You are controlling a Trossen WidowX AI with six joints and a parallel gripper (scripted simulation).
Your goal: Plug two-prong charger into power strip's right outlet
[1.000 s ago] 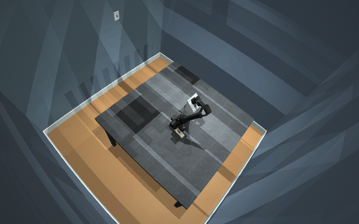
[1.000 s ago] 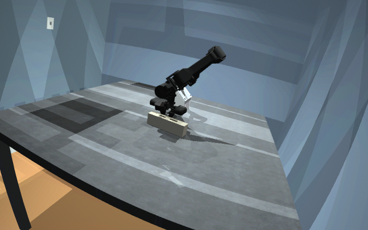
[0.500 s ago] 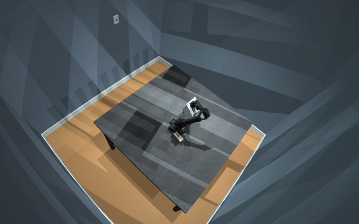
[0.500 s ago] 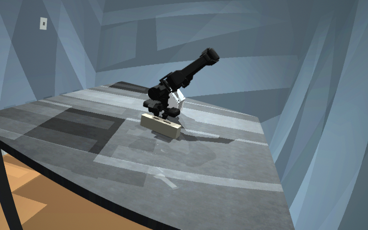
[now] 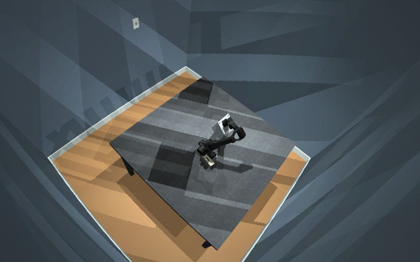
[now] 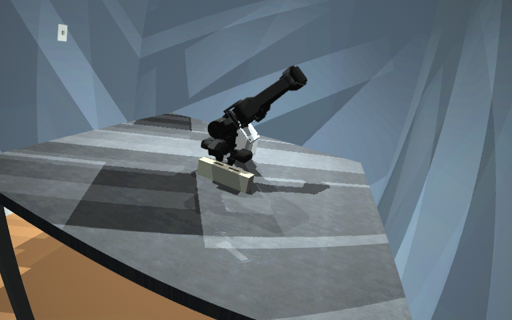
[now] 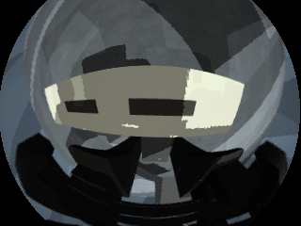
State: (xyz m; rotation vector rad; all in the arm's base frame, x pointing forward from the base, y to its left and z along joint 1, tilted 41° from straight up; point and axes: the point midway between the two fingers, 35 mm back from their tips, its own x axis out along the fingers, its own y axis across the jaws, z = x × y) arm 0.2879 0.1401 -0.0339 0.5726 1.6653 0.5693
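The beige power strip [image 5: 210,163] [image 6: 231,181] [image 7: 113,85] lies on the table with two dark slotted outlets on top. In the wrist view a smaller slot [image 7: 81,106] is at left and a wider one [image 7: 162,106] right of the middle. My gripper [image 5: 206,153] [image 6: 225,160] [image 7: 155,132] is shut on the charger, low beside the strip's arm-side edge, lined up with the wider slot in the wrist view. Between the fingers only a dark grey patch [image 7: 157,147] shows; the charger's outline and prongs are hard to make out. No contact between prongs and outlet can be seen.
The table [image 5: 218,207] [image 6: 321,271] is dark grey with strong bands of light and shadow. The white base plate [image 5: 222,123] [image 6: 251,133] of the arm is behind the strip in the exterior view. A wall plate [image 5: 135,23] [image 6: 63,33] is far off.
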